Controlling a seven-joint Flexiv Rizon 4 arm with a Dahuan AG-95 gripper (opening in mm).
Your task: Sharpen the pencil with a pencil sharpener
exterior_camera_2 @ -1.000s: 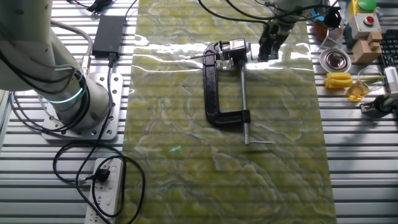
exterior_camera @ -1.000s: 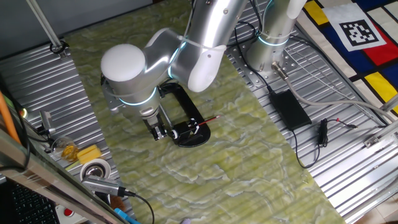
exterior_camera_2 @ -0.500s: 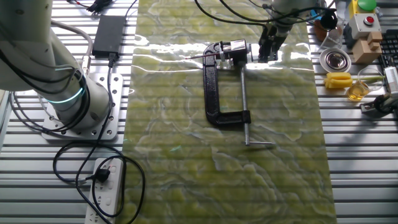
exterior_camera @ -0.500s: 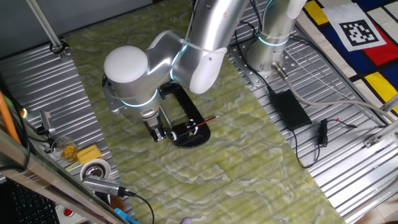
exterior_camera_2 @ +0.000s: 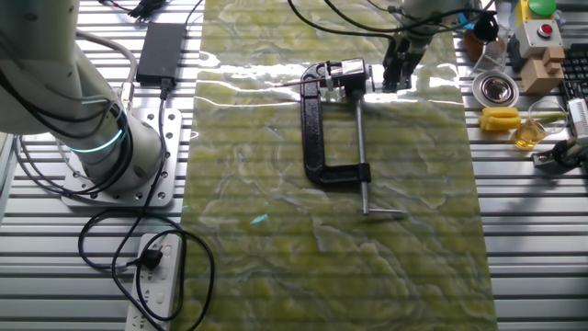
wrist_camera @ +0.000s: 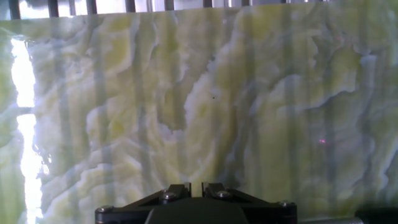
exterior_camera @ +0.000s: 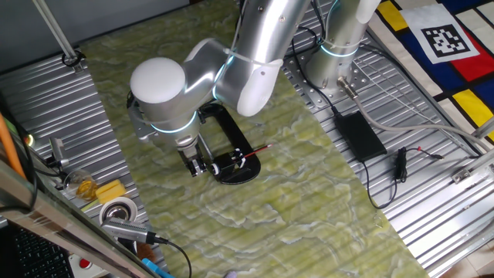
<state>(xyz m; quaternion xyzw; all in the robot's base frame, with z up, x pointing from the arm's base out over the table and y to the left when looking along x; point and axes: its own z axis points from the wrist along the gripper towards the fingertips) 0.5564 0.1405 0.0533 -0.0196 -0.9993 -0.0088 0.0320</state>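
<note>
The gripper [exterior_camera: 199,165] sits just left of the pencil sharpener [exterior_camera: 235,164] on the green marbled mat [exterior_camera: 309,208], fingers pinched nearly together around the sharpener's small shaft. The red pencil [exterior_camera: 258,150] pokes out the sharpener's right side, clear of the fingers.

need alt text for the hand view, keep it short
The tool points at a green and yellow marbled mat, its two dark fingertips pressed together at the bottom edge. No pencil or sharpener is in view.
</note>
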